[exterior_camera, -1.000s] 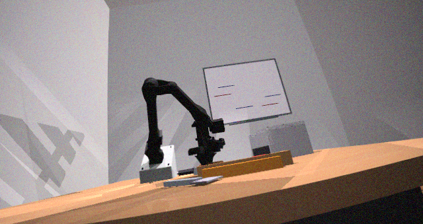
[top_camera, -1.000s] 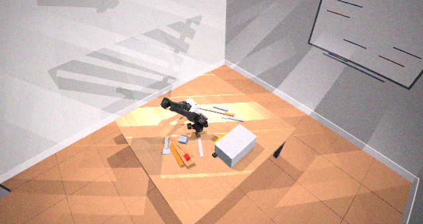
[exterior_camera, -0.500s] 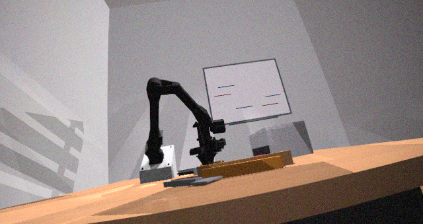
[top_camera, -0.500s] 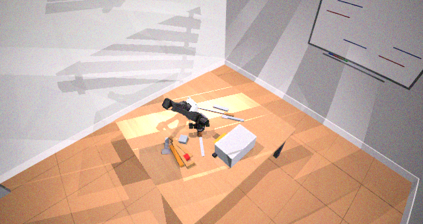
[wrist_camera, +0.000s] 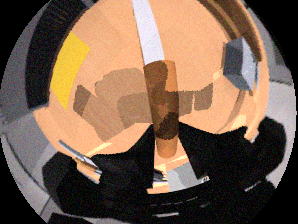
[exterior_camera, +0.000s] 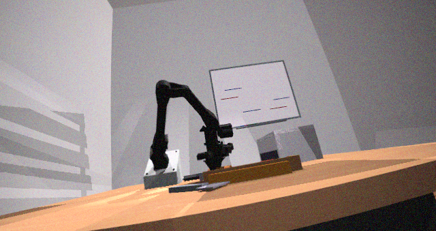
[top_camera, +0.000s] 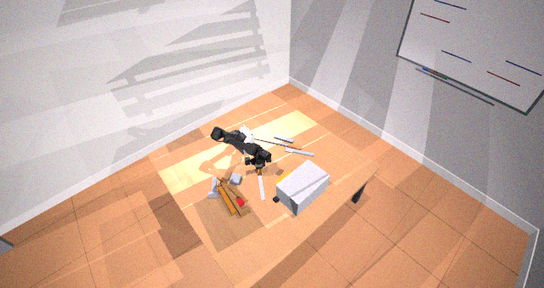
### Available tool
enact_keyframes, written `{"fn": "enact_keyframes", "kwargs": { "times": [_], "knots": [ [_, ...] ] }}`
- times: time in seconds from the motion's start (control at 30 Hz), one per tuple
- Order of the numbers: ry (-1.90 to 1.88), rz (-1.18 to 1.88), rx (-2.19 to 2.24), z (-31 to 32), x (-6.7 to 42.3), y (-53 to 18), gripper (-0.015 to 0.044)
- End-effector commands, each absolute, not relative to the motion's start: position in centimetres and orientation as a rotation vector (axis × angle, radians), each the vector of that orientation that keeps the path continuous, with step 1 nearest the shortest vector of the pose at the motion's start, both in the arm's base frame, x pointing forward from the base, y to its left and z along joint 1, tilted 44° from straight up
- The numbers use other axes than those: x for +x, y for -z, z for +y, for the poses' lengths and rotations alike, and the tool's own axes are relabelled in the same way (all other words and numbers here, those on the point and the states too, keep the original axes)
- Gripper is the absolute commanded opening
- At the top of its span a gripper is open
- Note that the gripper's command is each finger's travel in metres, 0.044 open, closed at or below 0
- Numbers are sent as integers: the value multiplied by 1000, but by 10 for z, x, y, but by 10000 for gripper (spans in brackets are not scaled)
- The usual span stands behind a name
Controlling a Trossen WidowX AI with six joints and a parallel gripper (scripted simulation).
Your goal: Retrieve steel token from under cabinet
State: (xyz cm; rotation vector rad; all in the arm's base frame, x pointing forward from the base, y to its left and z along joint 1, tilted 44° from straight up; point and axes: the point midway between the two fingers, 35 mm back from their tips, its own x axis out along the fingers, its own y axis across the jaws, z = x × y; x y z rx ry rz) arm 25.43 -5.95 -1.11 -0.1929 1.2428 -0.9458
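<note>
My gripper (top_camera: 257,166) (exterior_camera: 213,165) (wrist_camera: 162,124) is shut on the brown handle of a long tool (top_camera: 261,186) (wrist_camera: 158,90). The tool's white blade lies low over the table (exterior_camera: 306,190) and points away from the arm. The grey cabinet (top_camera: 303,186) (exterior_camera: 286,143) stands just right of the blade. A yellow marked area (top_camera: 281,177) (wrist_camera: 69,70) lies beside the cabinet, to the left of the blade in the wrist view. The steel token shows in no view.
Left of the tool lie a small grey block (top_camera: 235,178) (wrist_camera: 240,63), wooden bars (top_camera: 229,198) (exterior_camera: 252,171), a red piece (top_camera: 240,201) and a grey bar (top_camera: 212,189). Two grey strips (top_camera: 284,138) (top_camera: 299,152) lie behind the arm. The arm's base (exterior_camera: 163,171) stands at the back.
</note>
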Motion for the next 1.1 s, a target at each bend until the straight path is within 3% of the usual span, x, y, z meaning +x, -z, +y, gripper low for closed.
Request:
{"fn": "enact_keyframes", "kwargs": {
  "times": [0.0,1.07],
  "knots": [
    [940,1243,-193,-55,258,14,0],
    [939,1242,-190,-31,264,36,0]
  ]
}}
